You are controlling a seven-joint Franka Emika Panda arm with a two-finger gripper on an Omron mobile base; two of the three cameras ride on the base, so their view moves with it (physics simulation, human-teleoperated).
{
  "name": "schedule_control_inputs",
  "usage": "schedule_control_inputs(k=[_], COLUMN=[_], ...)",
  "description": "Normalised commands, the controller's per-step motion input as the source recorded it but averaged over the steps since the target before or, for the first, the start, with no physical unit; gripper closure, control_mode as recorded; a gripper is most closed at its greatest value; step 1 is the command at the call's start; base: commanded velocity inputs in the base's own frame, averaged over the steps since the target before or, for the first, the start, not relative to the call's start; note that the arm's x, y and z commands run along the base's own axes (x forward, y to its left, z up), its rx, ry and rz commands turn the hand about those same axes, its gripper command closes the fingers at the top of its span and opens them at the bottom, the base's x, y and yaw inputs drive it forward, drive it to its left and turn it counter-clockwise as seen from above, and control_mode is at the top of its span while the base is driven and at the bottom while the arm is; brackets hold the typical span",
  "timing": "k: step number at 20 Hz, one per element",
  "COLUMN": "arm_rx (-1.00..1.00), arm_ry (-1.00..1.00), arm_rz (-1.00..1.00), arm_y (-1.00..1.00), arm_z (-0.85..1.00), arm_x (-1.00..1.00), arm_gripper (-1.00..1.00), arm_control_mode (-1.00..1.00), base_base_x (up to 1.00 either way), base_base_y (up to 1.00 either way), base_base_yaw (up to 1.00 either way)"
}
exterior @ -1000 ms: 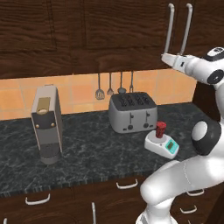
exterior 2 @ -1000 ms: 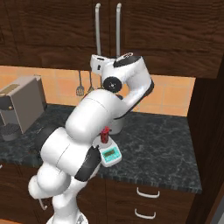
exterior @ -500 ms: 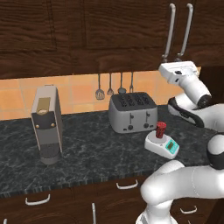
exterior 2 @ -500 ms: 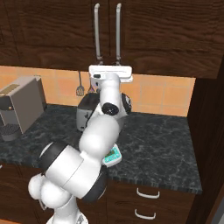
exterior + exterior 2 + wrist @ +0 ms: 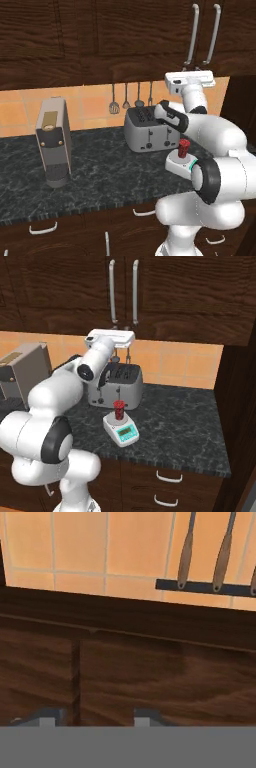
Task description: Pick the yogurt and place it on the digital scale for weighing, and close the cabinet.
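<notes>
The yogurt (image 5: 184, 148) (image 5: 119, 409), a small dark red cup, stands upright on the digital scale (image 5: 176, 166) (image 5: 125, 433), a flat white pad on the black counter in front of the toaster. The cabinet (image 5: 150, 35) (image 5: 175, 291) on the wall has both doors shut, its two pale bar handles side by side. My gripper (image 5: 190, 76) (image 5: 111, 336) (image 5: 95, 717) is level with the cabinet's lower edge, well above the yogurt and facing the wall. It is open, with nothing between the fingertips (image 5: 47, 717).
A silver toaster (image 5: 150, 130) (image 5: 116, 386) stands behind the scale. A coffee machine (image 5: 53, 142) (image 5: 25, 368) stands to the left. Utensils (image 5: 126, 97) (image 5: 187, 549) hang on the tiled wall. A tall dark panel (image 5: 240, 406) closes the counter's right end, with drawers (image 5: 170, 476) below.
My hand has come down from beside the handles and shifted left, to just under the cabinet's lower edge, while the arm folded. The yogurt and scale have not moved.
</notes>
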Motion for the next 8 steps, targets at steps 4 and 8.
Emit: schedule_control_inputs(k=[4,8], arm_rx=[0.08,0.27], arm_ry=[0.00,-0.02], arm_rz=[0.08,0.29], arm_y=[-0.48,-1.00], arm_z=[-0.27,-0.21], arm_x=[1.00,1.00], arm_gripper=[-1.00,-1.00], arm_control_mode=[-1.00,-1.00], base_base_x=[0.00,0.00], base_base_y=[0.00,0.00], base_base_yaw=[0.00,0.00])
